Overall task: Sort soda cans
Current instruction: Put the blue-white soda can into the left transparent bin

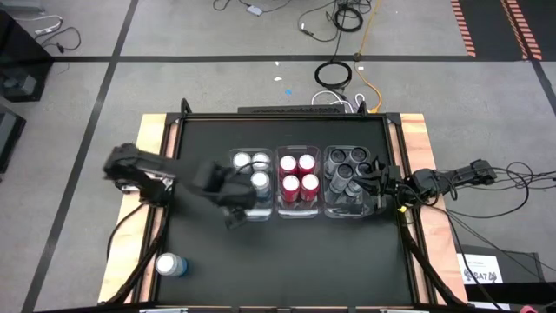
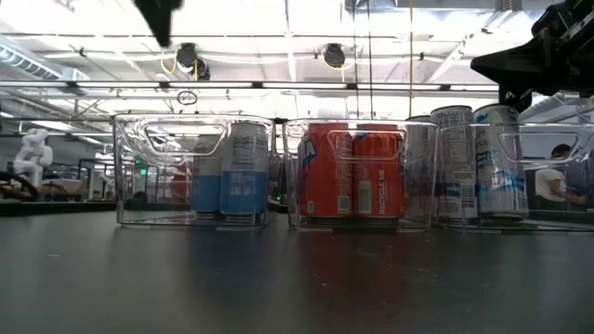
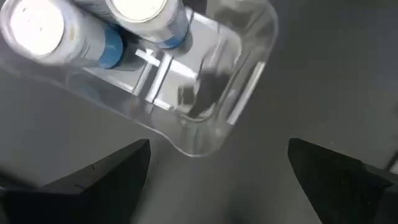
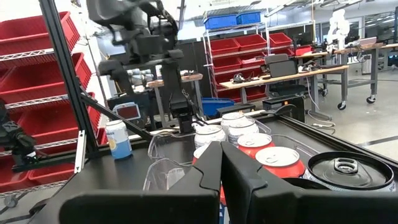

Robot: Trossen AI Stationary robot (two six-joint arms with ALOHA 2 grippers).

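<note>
Cans fill three clear bins that stand side by side at the middle of my table, and I place everything by the centre bin (image 1: 297, 205). It holds four red cans (image 1: 297, 174), two by two. The bin on the left-arm side (image 1: 248, 214) holds three light blue cans (image 1: 252, 169), with its near corner bare. The bin on the right-arm side (image 1: 349, 209) holds the dark cans (image 1: 346, 170); from above I count four black tops. A fourth light blue can (image 1: 170, 265) stands upright well apart from the centre bin, near the table's front corner on my left arm's side. My left gripper (image 1: 236, 209) hangs over the bare near end of the blue bin, fingers (image 3: 106, 177) spread wide with nothing between them; my wrist camera looks down through that gap at the clear rim and two silvery tops. My right gripper (image 4: 222, 174) points level over the dark-can bin, fingers pressed together and holding nothing.
</note>
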